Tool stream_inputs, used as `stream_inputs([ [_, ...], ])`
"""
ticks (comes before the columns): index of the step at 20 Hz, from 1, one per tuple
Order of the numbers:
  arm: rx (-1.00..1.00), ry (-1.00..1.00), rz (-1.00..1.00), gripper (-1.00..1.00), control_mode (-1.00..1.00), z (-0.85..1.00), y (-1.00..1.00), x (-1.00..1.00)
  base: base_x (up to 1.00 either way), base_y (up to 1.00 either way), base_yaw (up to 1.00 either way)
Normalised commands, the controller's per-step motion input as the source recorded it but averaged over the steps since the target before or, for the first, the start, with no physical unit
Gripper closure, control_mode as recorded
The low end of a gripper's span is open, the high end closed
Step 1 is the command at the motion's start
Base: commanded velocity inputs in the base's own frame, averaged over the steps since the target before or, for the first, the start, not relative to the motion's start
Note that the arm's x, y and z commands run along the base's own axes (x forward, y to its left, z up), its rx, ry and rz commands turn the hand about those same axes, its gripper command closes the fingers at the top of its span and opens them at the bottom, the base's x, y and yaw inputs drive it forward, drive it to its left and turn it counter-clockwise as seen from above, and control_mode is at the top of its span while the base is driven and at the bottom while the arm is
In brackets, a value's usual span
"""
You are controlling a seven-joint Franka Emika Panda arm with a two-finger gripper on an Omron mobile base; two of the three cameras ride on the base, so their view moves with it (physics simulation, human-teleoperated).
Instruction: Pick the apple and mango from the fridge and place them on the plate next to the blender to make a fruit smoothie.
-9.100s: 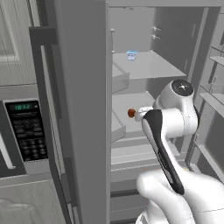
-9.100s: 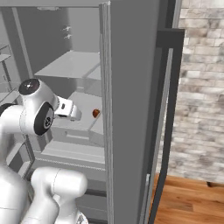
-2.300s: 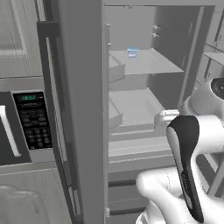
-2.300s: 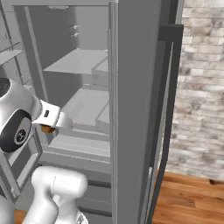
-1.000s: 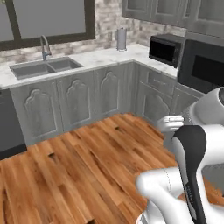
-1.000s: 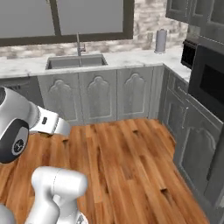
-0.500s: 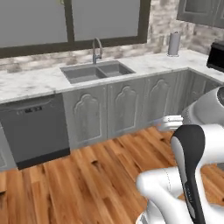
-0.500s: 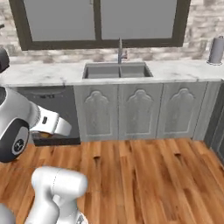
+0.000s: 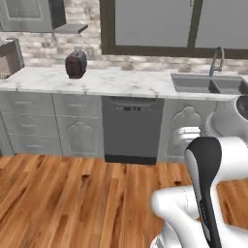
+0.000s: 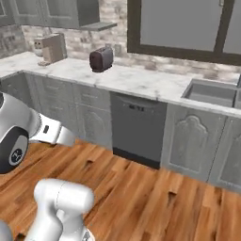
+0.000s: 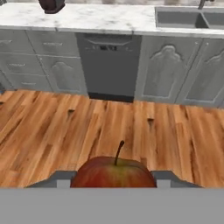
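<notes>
So the two-finger gripper (image 11: 114, 177) has its jaws clamped on the small round dark red apple (image 11: 113, 171), stem pointing up, held over the wooden plank floor (image 11: 52, 127). Ahead, a grey dishwasher (image 9: 131, 128) sits under the white marble counter (image 9: 111, 80), with a dark toaster (image 10: 101, 59) near the counter's back edge and a steel sink (image 9: 210, 85) at its right end.

Red apple (image 11: 113, 173), white-marbled counter (image 9: 111, 81), grey cabinets (image 11: 164, 70), orange-brown wood floor (image 11: 65, 127)

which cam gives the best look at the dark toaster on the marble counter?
Right base view: the dark rounded toaster sits whole and largest there. The left base view shows the toaster whole but smaller. The hand view catches just its bottom, cut off at the top edge.
</notes>
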Motion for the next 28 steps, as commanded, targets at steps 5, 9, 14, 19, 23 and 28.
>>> stream_inputs([
  [5,0.00,0.00,0.00,1.00,1.00,0.00,0.00,0.00,0.30,0.00,0.92],
  [9,0.00,0.00,0.00,1.00,1.00,0.00,0.00,0.00,0.48,0.00,0.90],
  [14,0.00,0.00,0.00,1.00,1.00,0.00,0.00,0.00,0.40,-0.03,0.95],
  [19,0.00,0.00,0.00,1.00,1.00,0.00,0.00,0.00,0.80,-0.32,0.76],
  [23,0.00,0.00,0.00,1.00,1.00,0.00,0.00,0.00,1.00,-0.58,0.41],
  [28,0.00,0.00,0.00,1.00,1.00,0.00,0.00,0.00,1.00,-0.52,0.36],
])
